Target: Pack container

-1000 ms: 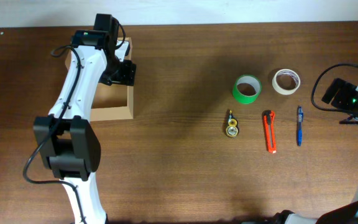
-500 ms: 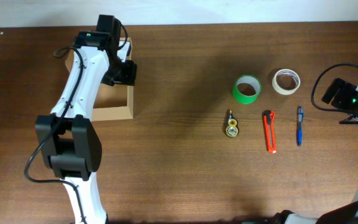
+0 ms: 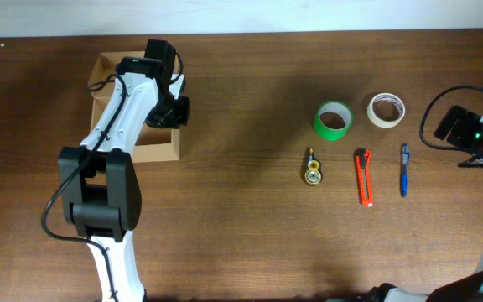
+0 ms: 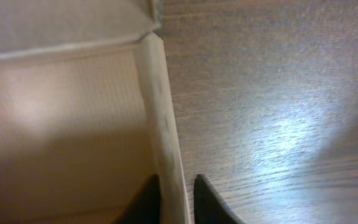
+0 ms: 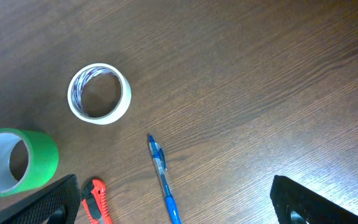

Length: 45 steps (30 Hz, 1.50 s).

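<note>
Container (image 3: 153,153) at left; at right, tape rolls (image 3: 334,120) behind cutter (image 3: 364,177) and pen (image 3: 404,169).

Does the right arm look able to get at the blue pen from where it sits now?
Probably yes. The right gripper hangs open to the right of the blue pen, which lies bare on the table. The orange cutter lies apart beside it, and nothing covers the pen.

The box (image 4: 61,124) filled the left half of the view, showing its pale tan inside. Its thin side wall ran from the top centre down to the bottom edge. There the dark jaws of the left gripper (image 4: 178,202) pinched it, one inside the box and one outside. Brown wooden desk (image 4: 278,112) lay to the right, with a patch of glare.
</note>
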Available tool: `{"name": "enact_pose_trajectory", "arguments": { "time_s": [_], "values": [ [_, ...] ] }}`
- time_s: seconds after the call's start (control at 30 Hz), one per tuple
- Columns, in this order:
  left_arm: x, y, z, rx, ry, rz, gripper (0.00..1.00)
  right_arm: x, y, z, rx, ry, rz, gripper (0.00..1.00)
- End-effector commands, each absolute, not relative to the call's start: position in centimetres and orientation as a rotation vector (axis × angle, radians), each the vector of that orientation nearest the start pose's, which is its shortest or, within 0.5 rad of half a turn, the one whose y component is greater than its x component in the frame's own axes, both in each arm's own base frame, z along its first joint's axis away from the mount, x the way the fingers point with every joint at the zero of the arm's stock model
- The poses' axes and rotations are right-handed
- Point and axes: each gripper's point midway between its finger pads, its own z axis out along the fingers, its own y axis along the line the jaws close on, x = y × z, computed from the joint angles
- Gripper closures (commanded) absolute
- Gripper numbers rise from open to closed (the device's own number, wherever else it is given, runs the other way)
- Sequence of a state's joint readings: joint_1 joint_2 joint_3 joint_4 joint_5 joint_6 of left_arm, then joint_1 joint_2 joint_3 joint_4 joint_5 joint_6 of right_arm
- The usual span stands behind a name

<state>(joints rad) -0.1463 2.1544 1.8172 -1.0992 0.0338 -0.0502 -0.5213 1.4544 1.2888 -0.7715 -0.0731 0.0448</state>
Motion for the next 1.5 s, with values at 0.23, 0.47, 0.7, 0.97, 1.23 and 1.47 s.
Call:
{"name": "enact_pose_trajectory", "arguments": {
  "time_s": [0.23, 0.47, 0.7, 0.97, 1.23, 1.47],
  "values": [
    [44.4, -8.1, 6.3, 0.09, 3.011, -0.074, 0.98, 34.5, -18.4, 20.3, 0.669, 2.401, -0.102, 0.01],
    [45.5, -10.8, 9.4, 0.04, 2.947, -0.025, 0.98, 34.5, -18.4, 20.3, 0.669, 2.401, -0.102, 0.01],
    [47.1, -15.9, 15.8, 0.017, 2.787, -0.047, 0.98, 34.5, -18.4, 20.3, 0.669, 2.401, -0.102, 0.01],
    [47.0, -20.0, 19.5, -0.105, 2.678, -0.099, 0.98, 34.5, -18.4, 20.3, 0.669, 2.4, -0.103, 0.01],
    [45.5, -24.9, 18.1, -0.061, 2.697, -0.158, 0.98, 34.5, -18.4, 20.3, 0.669, 2.401, -0.102, 0.01],
    [43.2, -29.0, 16.6, 0.062, 2.732, -0.171, 0.98, 34.5, -18.4, 20.3, 0.669, 2.401, -0.102, 0.01]
  ]
}}
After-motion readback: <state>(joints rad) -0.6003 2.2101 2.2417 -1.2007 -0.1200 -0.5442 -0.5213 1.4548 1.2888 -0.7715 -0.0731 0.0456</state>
